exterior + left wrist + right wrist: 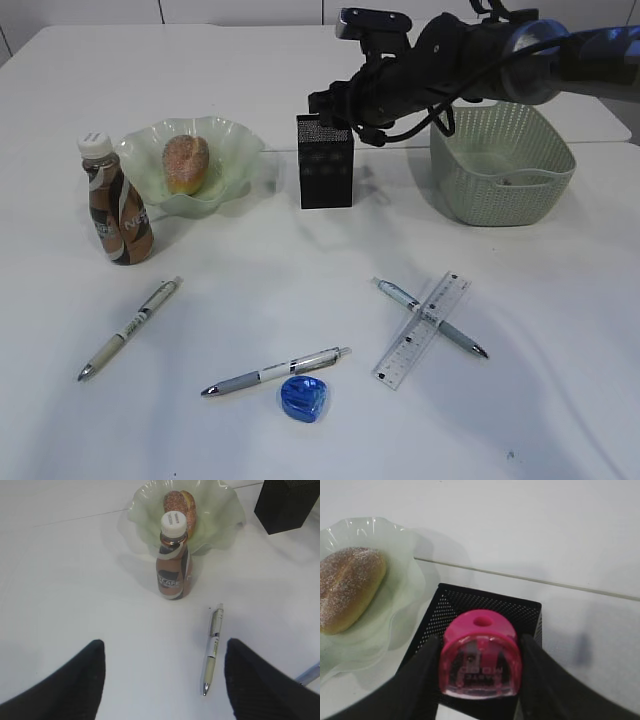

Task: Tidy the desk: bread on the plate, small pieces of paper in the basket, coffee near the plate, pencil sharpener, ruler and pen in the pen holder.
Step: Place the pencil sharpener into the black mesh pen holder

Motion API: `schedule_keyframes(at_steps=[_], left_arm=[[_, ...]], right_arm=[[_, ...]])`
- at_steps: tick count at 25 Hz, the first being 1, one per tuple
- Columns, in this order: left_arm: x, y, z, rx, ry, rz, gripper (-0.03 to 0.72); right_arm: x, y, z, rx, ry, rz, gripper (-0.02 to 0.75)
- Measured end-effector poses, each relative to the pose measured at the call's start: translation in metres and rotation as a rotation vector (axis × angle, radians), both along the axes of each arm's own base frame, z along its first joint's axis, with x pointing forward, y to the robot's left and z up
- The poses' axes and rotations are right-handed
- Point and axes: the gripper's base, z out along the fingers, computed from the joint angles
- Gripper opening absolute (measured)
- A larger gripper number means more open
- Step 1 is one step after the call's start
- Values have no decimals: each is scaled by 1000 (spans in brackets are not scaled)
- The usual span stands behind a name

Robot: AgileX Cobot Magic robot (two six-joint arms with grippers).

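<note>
Right gripper (480, 680) pinches pink pencil sharpener (480, 655) directly above black pen holder (487, 610), seemingly centred, so you should lower it inside the rim before letting go; left gripper (162, 680) spread, empty.

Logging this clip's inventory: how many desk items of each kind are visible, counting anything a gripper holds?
Pens: 3, one left, one centre, one under the ruler
Pencil sharpeners: 2, blue on the table, pink in the right gripper
Ruler: 1
Bread: 1
Plate: 1
Coffee bottle: 1
Pen holder: 1
Basket: 1
Total: 11
</note>
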Motion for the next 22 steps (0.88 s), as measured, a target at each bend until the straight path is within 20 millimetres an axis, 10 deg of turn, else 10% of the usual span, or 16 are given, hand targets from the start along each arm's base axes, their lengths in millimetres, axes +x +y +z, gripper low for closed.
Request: schedule_keyframes(at_steps=[22], left_arm=[[0,0,-1,2,11,0,526]], right_arm=[[-1,1,0,-20,3,23,388]])
